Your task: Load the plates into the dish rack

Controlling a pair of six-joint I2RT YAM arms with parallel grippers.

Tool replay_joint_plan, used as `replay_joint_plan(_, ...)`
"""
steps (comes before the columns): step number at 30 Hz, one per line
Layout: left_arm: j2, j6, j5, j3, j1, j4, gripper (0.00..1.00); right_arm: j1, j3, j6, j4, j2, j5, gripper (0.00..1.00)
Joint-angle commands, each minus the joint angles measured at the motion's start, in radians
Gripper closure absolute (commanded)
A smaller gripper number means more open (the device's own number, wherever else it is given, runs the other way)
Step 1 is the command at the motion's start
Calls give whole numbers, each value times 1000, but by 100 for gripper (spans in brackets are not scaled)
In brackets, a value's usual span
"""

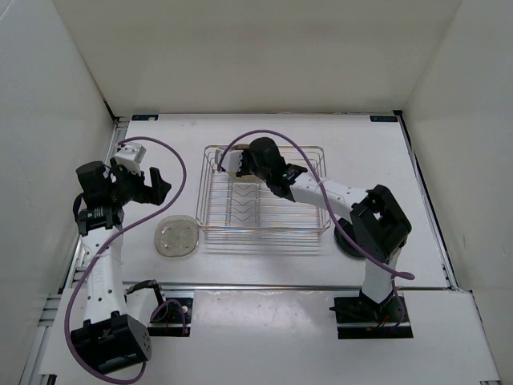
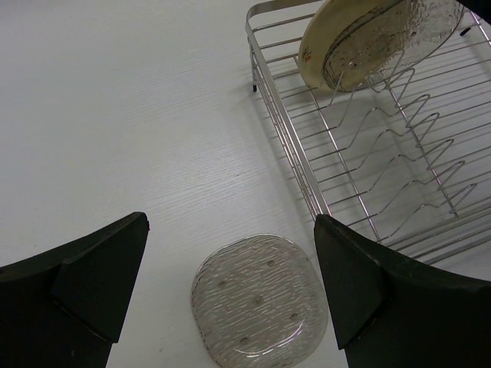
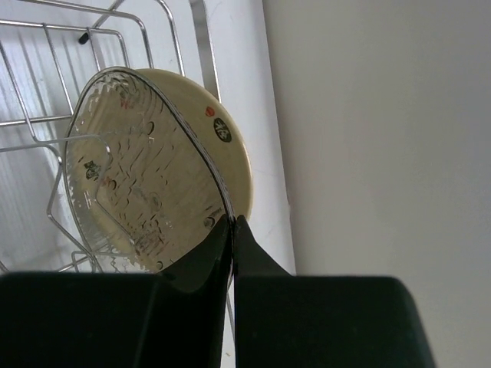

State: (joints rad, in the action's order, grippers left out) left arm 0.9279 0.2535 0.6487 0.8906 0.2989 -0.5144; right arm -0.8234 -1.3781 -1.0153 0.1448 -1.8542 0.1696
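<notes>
at the dish rack's (image 1: 264, 233) far corner, translucent plate (image 3: 130, 176) tight in right hand (image 3: 232, 227)

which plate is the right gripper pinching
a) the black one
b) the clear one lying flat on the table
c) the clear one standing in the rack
C: in the right wrist view the right gripper is closed on the rim of the clear plate standing in the rack, just in front of the yellow plate. The other clear plate lies untouched on the table.
</notes>
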Motion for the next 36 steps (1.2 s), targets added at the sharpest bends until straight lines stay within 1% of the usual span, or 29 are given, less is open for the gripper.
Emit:
replay_joint_plan(1,-23,7,31,-12,5,11,0,-17,34,-89,122,38,11,100)
replay_joint_plan(3,-23,7,31,-12,14,11,0,-26,45,-98,142,38,11,100)
replay_joint_plan(11,-32,7,31,-12,14,11,0,-36,54,-118,131,38,11,100)
replay_joint_plan(13,-41,7,31,-12,23,11,0,-36,31,-88,76,29,11,100)
replay_joint_plan(14,-41,7,31,-12,23,11,0,-36,-7,-57,47,29,2,100)
replay_joint_plan(15,-41,7,41,-12,23,11,0,-36,-25,-42,-17,18,2,100)
replay_joint_plan(18,-41,7,75,-12,55,11,0,-36,-65,-2,-91,9,-27,100)
replay_joint_plan(23,-41,7,111,-12,92,11,0,-26,-120,30,-168,0,-59,100)
replay_joint_plan(24,-41,7,111,-12,92,11,0,-26,-131,43,-210,0,-76,100)
replay_joint_plan(27,-41,7,111,-12,101,11,0,-26,-147,66,-247,-10,-85,100)
replay_joint_plan(36,-51,-2,120,-12,101,11,0,-26,-147,84,-275,-10,-74,100)
